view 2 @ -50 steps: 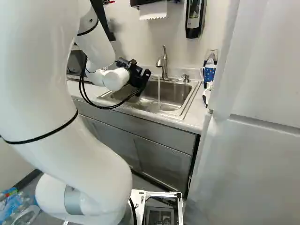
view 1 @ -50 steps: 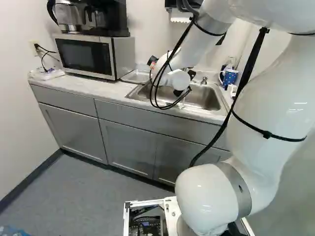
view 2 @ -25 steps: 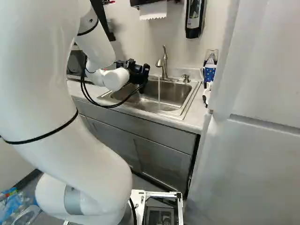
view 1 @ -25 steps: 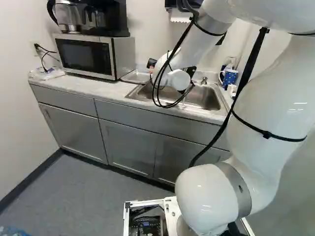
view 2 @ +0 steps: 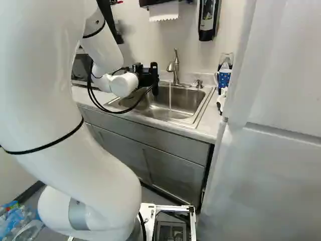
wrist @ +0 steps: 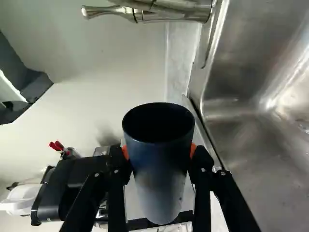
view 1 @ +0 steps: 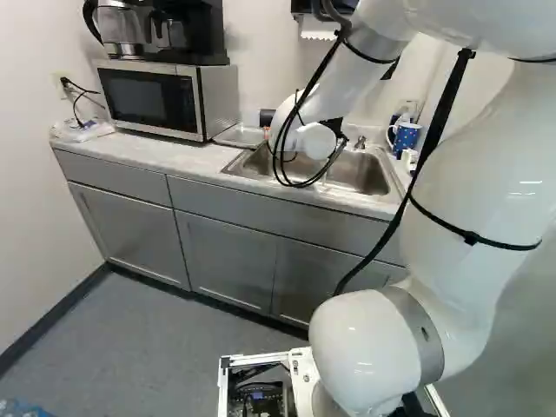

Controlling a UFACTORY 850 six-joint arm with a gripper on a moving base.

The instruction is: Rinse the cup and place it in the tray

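So the cup (wrist: 159,179), dark blue fading to grey, is in the gripper (wrist: 159,151), fingers clamped on it from both sides with the orange pads (wrist: 193,151) pressed in. It's tipped over sideways, up in the air by the tray end of the sink (view 2: 185,100). Water (view 2: 170,98) is running from the faucet (view 2: 175,70), but the cup isn't under it.

My guess is we're between rinsing and placing, though I can't tell if the cup is wet, so don't quote me. If it's rinsed, the next move is over to the metal tray (view 1: 239,135) beside the microwave (view 1: 148,98), then lower, settle and let go. If not, it goes back under the stream first. Tapered cup, so I'd watch for slipping.

Headcount: one cup in the grip, one gripper, one faucet, one stream, one sink, one tray, one microwave, plus one spotted blue mug (view 1: 407,136) past the sink's other end.
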